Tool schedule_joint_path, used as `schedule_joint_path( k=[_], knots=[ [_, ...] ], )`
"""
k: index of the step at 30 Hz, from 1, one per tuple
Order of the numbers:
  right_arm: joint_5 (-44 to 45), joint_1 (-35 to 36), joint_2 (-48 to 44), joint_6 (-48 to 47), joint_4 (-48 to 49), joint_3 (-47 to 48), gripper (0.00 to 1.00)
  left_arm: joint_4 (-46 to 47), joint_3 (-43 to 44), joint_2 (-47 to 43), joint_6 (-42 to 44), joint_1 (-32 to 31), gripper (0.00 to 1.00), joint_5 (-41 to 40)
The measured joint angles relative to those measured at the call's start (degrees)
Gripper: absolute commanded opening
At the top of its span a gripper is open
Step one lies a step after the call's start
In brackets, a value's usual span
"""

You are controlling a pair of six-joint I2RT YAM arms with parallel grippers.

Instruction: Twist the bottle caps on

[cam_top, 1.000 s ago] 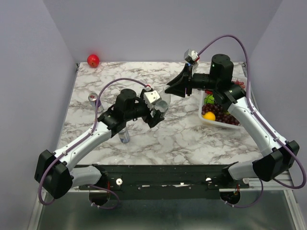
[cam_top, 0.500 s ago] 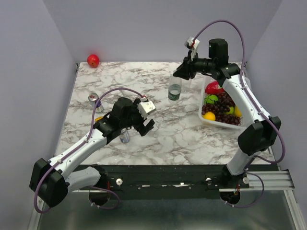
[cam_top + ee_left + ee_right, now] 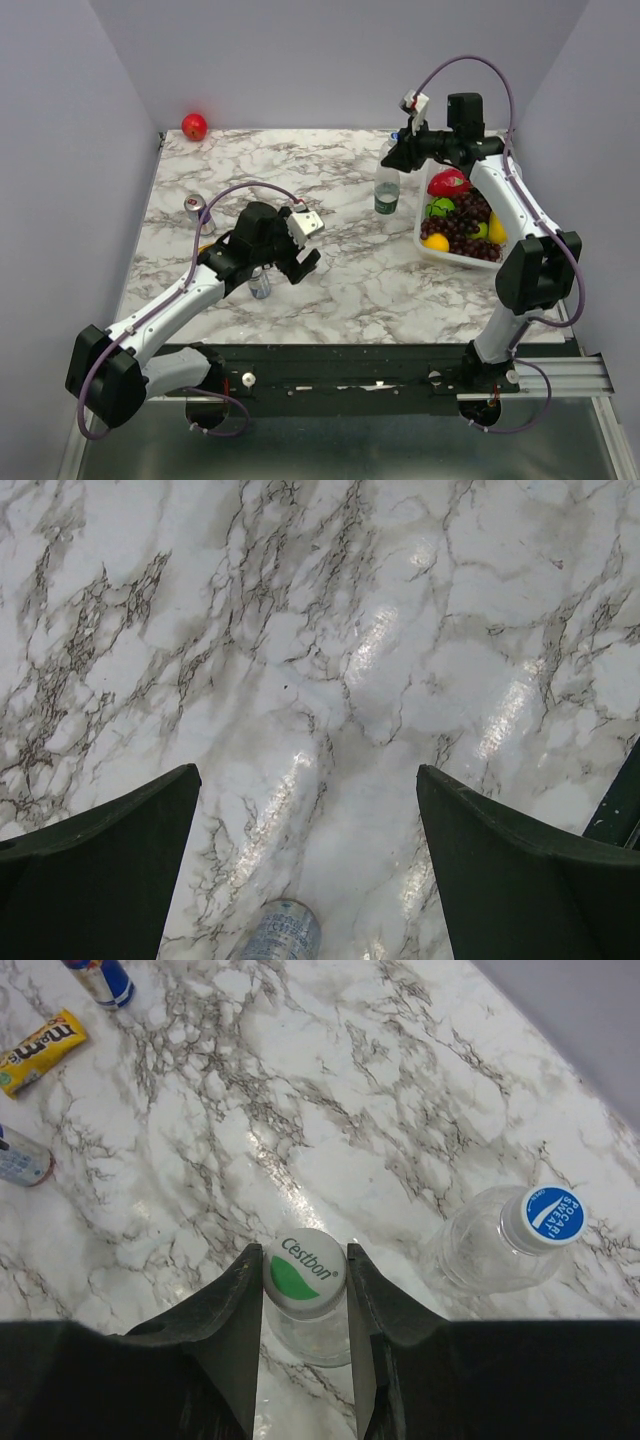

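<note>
My right gripper (image 3: 401, 153) is shut on the white cap with a green mark (image 3: 305, 1272). The cap sits on the mouth of the clear bottle with the dark green label band (image 3: 386, 196), which I hold upright just above the back right of the table. The plain clear bottle (image 3: 487, 1250) stands just beside it, with the white and blue cap (image 3: 548, 1216) on its mouth. My left gripper (image 3: 300, 262) is open and empty above the marble table (image 3: 330, 630), well to the left of the bottles.
A silver-blue can (image 3: 280, 932) lies under my left gripper, also in the top view (image 3: 260, 285). Another can (image 3: 195, 208) and a yellow candy packet (image 3: 40, 1050) are at the left. A red apple (image 3: 194, 126) is at the back left. A fruit tray (image 3: 428, 250) stands at the right.
My left gripper drew back toward the near left. My right gripper carried the green-label bottle to the right, toward the tray.
</note>
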Motion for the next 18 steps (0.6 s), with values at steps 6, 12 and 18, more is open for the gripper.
schedule_joint_path(
  k=[6, 12, 18],
  knots=[
    [-1.18, -0.94, 0.22, -0.68, 2.56, -2.58, 0.24, -0.85, 1.29, 1.07, 0.98, 0.17, 0.99, -0.02],
    [-1.97, -1.33, 0.22, -0.63, 4.37, -4.81, 0.28, -0.85, 1.62, 1.49, 1.51, 0.44, 0.99, 0.0],
    [-3.02, -1.64, 0.22, -0.33, 6.58, -5.92, 0.35, -0.85, 1.62, 1.79, 1.64, 0.44, 0.99, 0.0]
  ],
)
